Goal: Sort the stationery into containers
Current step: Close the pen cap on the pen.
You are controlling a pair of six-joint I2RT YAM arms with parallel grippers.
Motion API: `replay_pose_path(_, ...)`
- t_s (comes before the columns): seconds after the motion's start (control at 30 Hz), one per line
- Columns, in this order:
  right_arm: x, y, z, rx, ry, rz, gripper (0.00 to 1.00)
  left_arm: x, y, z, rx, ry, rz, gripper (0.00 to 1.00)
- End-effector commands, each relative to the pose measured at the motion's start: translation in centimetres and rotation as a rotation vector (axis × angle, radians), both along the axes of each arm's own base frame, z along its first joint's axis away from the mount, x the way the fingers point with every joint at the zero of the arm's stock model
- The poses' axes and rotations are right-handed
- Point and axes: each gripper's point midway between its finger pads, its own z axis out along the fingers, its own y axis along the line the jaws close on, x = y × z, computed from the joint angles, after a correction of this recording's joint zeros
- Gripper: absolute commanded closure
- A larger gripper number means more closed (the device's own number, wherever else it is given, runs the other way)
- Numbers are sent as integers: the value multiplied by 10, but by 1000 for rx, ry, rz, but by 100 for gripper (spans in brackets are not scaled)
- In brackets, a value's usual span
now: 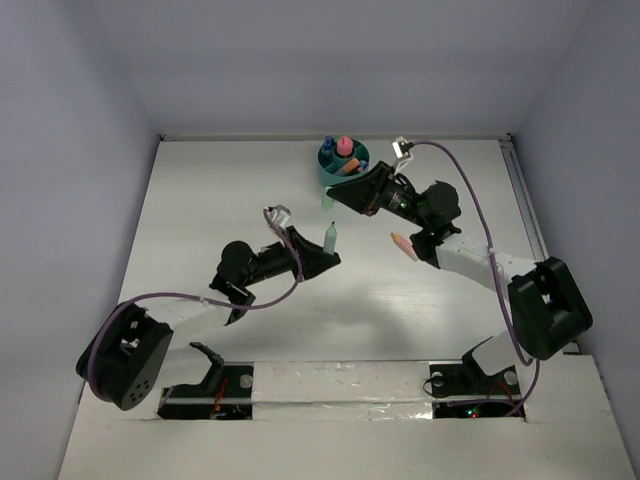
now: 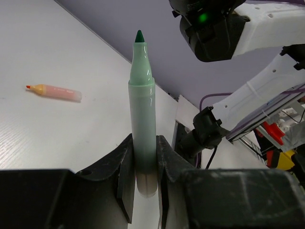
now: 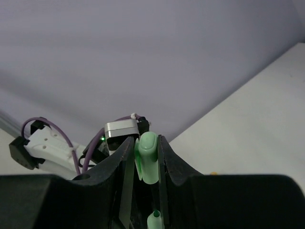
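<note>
The white table (image 1: 200, 200) fills the overhead view, walled in pale grey; the left arm (image 1: 190, 310) reaches from its base toward the middle of the table, and the right arm (image 1: 480, 265) bends across toward the far edge. The teal cup (image 1: 324, 168) stands near the far edge at the centre, just beyond the right arm's wrist; among the things in its compartments are a pink-capped bottle (image 1: 345, 147) and a blue-capped marker (image 1: 329, 143), the marker in an outer one at the left, and which compartment the bottle is in cannot be told. The left gripper (image 2: 143, 148) is clamped tight on the lower barrel of a green marker (image 2: 142, 105), which stands uncapped with its dark tip pointing away from the wrist and lifted off the table. An orange-tipped highlighter (image 1: 404, 245) lies flat on the table beside the right arm, apart from both grippers. The right gripper (image 3: 145, 143) is closed narrowly on a green cap (image 3: 147, 164), pinched between its two fingers; the cap sits near the marker's tip, roughly in line with it, but not touching.
</note>
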Motion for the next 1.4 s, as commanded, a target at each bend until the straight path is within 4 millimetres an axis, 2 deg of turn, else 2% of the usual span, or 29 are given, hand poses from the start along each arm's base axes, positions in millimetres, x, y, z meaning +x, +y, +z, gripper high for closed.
replay_pose_path(0.0, -22, -5, 45, 116, -148, 58, 100, -10, 5, 24, -71, -91, -42, 100)
replay_pose_path(0.73, -34, 2, 4, 61, -68, 144, 100, -11, 19, 37, -107, -119, -9, 100)
replay_pose_path(1.23, -43, 4, 0, 86, -58, 222, 100, -12, 20, 38, -111, -121, -10, 100)
replay_pose_path(1.3, -49, 7, 1, 96, -56, 256, 100, -12, 20, 38, -111, -121, -10, 100)
replay_pose_path(1.37, -50, 9, -5, 91, -37, 284, 100, -13, 20, 38, -112, -122, -12, 100)
